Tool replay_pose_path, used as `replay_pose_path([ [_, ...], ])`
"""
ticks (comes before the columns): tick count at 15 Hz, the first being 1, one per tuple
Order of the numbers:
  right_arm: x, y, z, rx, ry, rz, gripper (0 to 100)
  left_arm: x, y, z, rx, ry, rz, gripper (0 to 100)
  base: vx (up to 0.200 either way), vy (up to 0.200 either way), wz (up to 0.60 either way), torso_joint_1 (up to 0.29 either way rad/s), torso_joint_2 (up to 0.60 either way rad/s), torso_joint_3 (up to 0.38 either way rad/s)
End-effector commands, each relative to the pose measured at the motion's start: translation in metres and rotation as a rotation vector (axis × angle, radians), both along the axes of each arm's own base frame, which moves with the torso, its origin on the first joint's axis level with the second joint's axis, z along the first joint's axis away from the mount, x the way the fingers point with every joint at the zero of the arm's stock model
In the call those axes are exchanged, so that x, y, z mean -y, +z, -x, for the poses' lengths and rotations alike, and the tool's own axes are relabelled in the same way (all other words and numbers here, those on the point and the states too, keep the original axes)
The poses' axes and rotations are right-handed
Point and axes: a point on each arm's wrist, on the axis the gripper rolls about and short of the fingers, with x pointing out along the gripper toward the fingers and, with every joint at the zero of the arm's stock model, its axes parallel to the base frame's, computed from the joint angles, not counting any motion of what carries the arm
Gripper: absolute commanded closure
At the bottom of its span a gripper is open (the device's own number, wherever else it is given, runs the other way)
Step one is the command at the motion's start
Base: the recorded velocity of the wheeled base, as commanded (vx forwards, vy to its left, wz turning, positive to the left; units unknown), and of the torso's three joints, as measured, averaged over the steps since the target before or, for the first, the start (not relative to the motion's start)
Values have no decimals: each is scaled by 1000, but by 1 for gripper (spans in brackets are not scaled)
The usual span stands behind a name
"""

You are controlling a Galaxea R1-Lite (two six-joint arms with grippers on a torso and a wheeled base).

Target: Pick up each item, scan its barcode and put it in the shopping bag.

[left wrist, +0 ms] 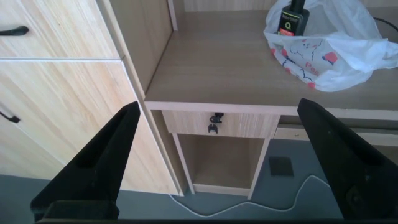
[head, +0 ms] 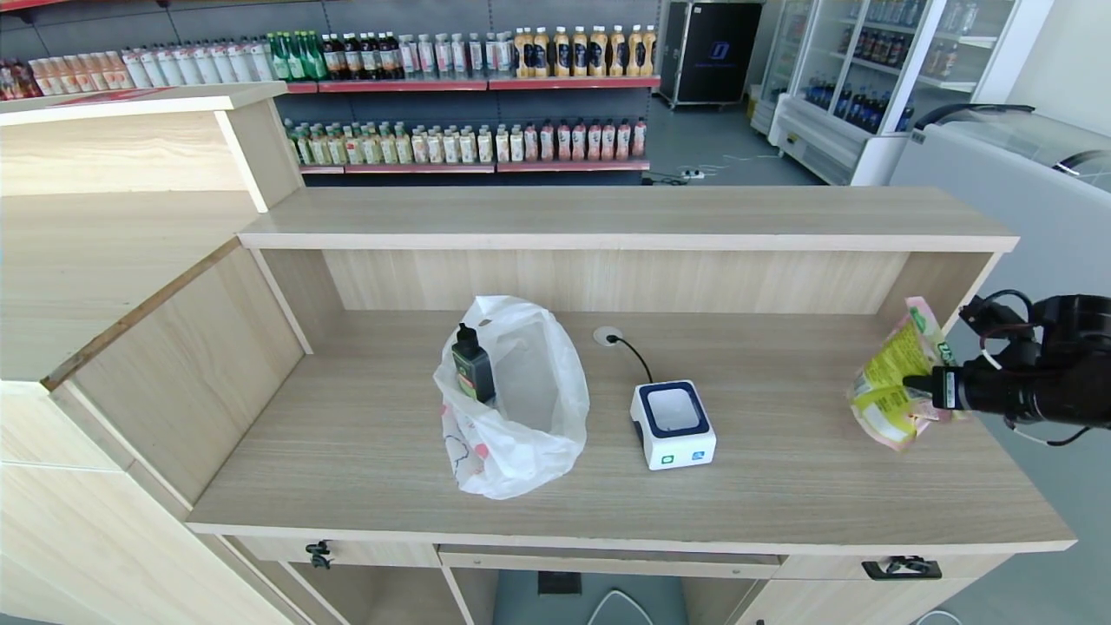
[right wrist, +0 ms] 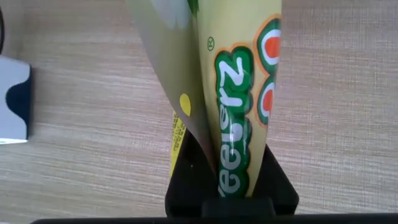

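Right gripper (head: pixel 917 389) clamps snack pouch (head: pixel 890 373) — left gripper (left wrist: pixel 219 124) wide; bottle (head: pixel 473 365) apparently half-hidden in bag (head: pixel 529 434)

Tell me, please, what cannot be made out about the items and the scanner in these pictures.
- Snack bag: its barcode is too blurred to read. In the head view the right gripper covers part of the bag, and the right wrist view's edge cuts it off.
- Dark bottle: its base is hidden by the shopping bag, and its cap is cut off by the left wrist view's edge.
- Scanner: mostly cut off by the right wrist view's edge.
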Motion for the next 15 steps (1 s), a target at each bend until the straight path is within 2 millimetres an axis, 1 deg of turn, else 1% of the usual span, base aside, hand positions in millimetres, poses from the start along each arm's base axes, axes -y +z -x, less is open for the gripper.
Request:
replay_pose_path([
  [1, -23, 74, 48, 157, 72, -12, 100, 0, 0, 0, 0, 1, 0, 0, 0, 0, 0, 0, 0, 0],
  [2, -42, 110, 86, 254, 175, -86, 100, 0, 0, 0, 0, 1, 0, 0, 0, 0, 0, 0, 0, 0],
  [3, -55, 130, 111, 317, 261, -112, 100, 0, 0, 0, 0, 1, 0, 0, 0, 0, 0, 0, 0, 0],
  [4, -67, 144, 130, 376, 372, -120, 100, 0, 0, 0, 0, 1, 0, 0, 0, 0, 0, 0, 0, 0],
  [5, -74, 154, 143, 428, 471, -119, 100, 0, 0, 0, 0, 1, 0, 0, 0, 0, 0, 0, 0, 0],
  [6, -79, 159, 150, 454, 526, -116, 100, 0, 0, 0, 0, 1, 0, 0, 0, 0, 0, 0, 0, 0],
  [7, -89, 163, 159, 473, 607, -129, 100, 0, 0, 0, 0, 1, 0, 0, 0, 0, 0, 0, 0, 0],
  [8, -91, 163, 161, 472, 626, -138, 100, 0, 0, 0, 0, 1, 0, 0, 0, 0, 0, 0, 0, 0],
  [9, -105, 162, 176, 450, 731, -208, 100, 0, 0, 0, 0, 1, 0, 0, 0, 0, 0, 0, 0, 0],
  [13, -153, 172, 197, 399, 976, -319, 100, 0, 0, 0, 0, 1, 0, 0, 0, 0, 0, 0, 0, 0],
  [14, -166, 176, 211, 353, 1042, -375, 100, 0, 0, 0, 0, 1, 0, 0, 0, 0, 0, 0, 0, 0],
  [15, -175, 178, 222, 323, 1097, -407, 100, 0, 0, 0, 0, 1, 0, 0, 0, 0, 0, 0, 0, 0],
])
